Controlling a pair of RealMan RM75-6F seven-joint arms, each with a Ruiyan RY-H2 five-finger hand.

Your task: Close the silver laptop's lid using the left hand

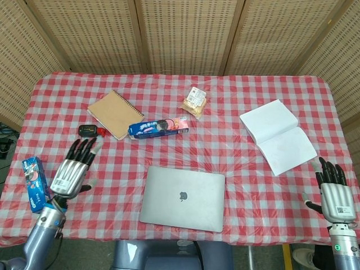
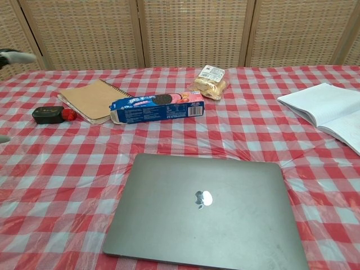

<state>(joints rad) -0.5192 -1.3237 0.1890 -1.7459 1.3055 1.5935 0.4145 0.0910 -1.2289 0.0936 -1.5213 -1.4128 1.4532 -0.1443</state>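
Now the silver laptop [image 1: 183, 198] lies shut and flat; the left hand [image 1: 71, 170] is spread, empty.

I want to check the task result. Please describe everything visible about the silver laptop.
The silver laptop lies flat on the red-and-white checked tablecloth, near the table's front edge, with its lid fully closed. The lid looks like matte grey metal with rounded corners and a pale apple logo at its centre. Nothing touches it except the cloth; both hands are away from it.
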